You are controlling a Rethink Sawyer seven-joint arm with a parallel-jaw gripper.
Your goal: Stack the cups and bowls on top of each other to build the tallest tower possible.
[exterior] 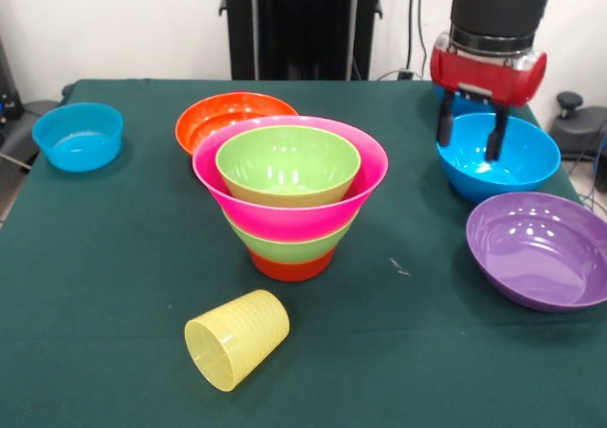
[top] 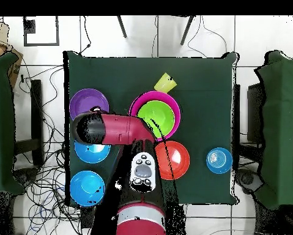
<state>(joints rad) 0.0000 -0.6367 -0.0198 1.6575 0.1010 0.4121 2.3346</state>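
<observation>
1. A green-covered table point(exterior: 95, 286) carries everything; items follow from left to right in the front view.
2. Far left, a small blue bowl point(exterior: 78, 136) sits alone, upright.
3. Near the front, the pale-yellow cup point(exterior: 237, 339) lies on its side, its mouth facing front-left.
4. At centre stands the tower point(exterior: 289, 195): a small orange base, lime green, a flaring pink bowl, and lime green nested inside.
5. Just behind the tower, a wide orange bowl point(exterior: 223, 115) is partly hidden.
6. At right, the pincer point(exterior: 469, 136) hangs with its two fingers spread, gripping nothing, tips above a large blue bowl point(exterior: 512, 162).
7. Front-right of that, a purple bowl point(exterior: 541, 248) sits upright.
</observation>
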